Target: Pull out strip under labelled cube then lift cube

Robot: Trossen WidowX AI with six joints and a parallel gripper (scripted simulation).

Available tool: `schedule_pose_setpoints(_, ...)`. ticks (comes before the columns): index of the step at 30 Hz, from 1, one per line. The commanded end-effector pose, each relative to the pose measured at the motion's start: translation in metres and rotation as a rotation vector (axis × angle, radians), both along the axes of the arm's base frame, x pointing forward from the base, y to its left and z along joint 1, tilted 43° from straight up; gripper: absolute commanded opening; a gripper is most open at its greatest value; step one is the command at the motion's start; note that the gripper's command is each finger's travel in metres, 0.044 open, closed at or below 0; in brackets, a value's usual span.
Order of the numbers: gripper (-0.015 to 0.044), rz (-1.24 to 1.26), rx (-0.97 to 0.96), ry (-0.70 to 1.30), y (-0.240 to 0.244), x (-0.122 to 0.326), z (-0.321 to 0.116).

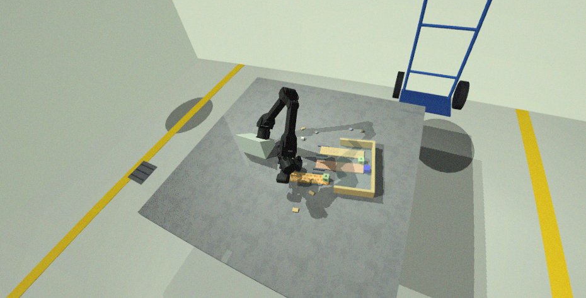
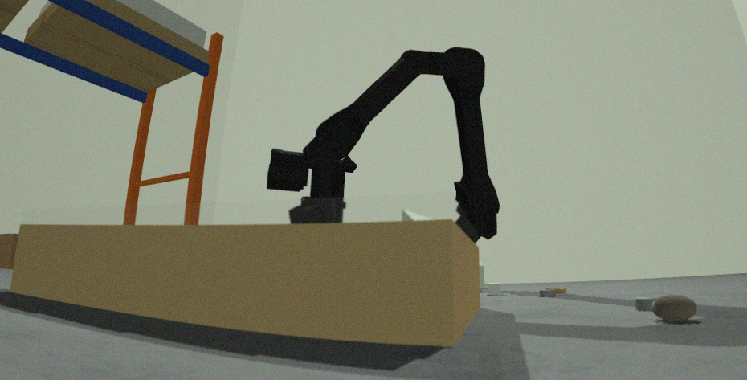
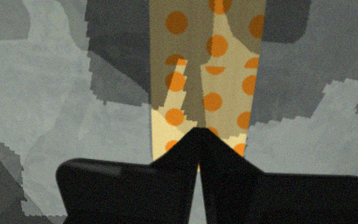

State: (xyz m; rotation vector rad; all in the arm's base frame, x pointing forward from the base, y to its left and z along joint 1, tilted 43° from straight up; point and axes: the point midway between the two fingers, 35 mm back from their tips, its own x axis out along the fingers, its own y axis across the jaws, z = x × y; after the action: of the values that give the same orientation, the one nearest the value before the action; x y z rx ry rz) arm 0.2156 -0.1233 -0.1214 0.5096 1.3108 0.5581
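Observation:
My gripper [image 1: 288,174] [image 3: 199,134] is shut on the near end of the orange-spotted strip [image 1: 309,178] [image 3: 232,87], low over the table. The strip lies outside the tray's open side, with a small green cube [image 1: 326,177] on its far end. A plain yellow strip [image 1: 338,151] and a salmon strip [image 1: 348,167] lie partly in the tray. Another green cube [image 1: 361,159] is at the yellow strip's far end, and a blue cube [image 1: 367,168] at the salmon strip's end. Both green cubes carry marks too small to read. The exact grip is hidden by the fingertips.
A tan-walled tray [image 1: 373,172] [image 2: 234,278] is open toward the arm. Small tan blocks [image 1: 295,210] [image 1: 312,192] lie in front of the spotted strip. Small pebble-like pieces [image 1: 361,131] lie behind the tray. A pale wedge-shaped block [image 1: 254,146] stands at the arm's base.

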Motion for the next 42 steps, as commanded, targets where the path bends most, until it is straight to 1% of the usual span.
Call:
schedule_pose_setpoints(1,0.0000,0.004,0.004,0.010,-0.013,-0.002,0.014)
schedule_pose_setpoints(3,0.0000,0.010,0.008,0.020,-0.026,-0.005,0.028)
schedule_pose_setpoints(7,0.0000,0.011,0.009,0.021,-0.027,-0.006,0.030)
schedule_pose_setpoints(12,0.0131,-0.019,0.016,0.045,-0.029,0.021,0.036)
schedule_pose_setpoints(24,0.0440,-0.019,0.016,0.043,-0.033,0.064,0.048)
schedule_pose_setpoints(42,0.0440,-0.019,0.017,0.038,-0.040,0.134,0.067)
